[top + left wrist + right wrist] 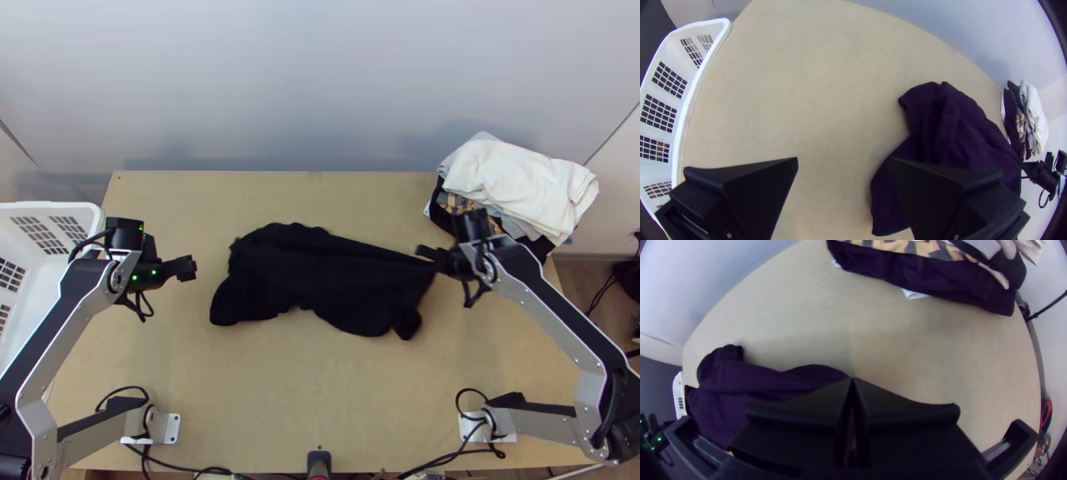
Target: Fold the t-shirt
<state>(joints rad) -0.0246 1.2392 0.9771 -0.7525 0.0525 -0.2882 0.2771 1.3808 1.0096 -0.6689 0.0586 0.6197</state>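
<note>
The black t-shirt (320, 276) lies bunched and creased across the middle of the table, its right part drawn to a taut corner. At that corner is my right gripper (426, 253); in the right wrist view the gripper (852, 380) is shut, with the cloth (751, 380) running up to its fingertips. My left gripper (189, 269) is left of the shirt, apart from it. In the left wrist view this gripper (843, 161) stands open, nothing between its fingers, and one finger covers part of the shirt (951, 129).
A white plastic basket (84, 210) stands at the table's left edge. A pile of clothes, white cloth (520, 180) on top, sits at the back right corner, close behind the right gripper. Bare tabletop (312, 392) lies in front of the shirt.
</note>
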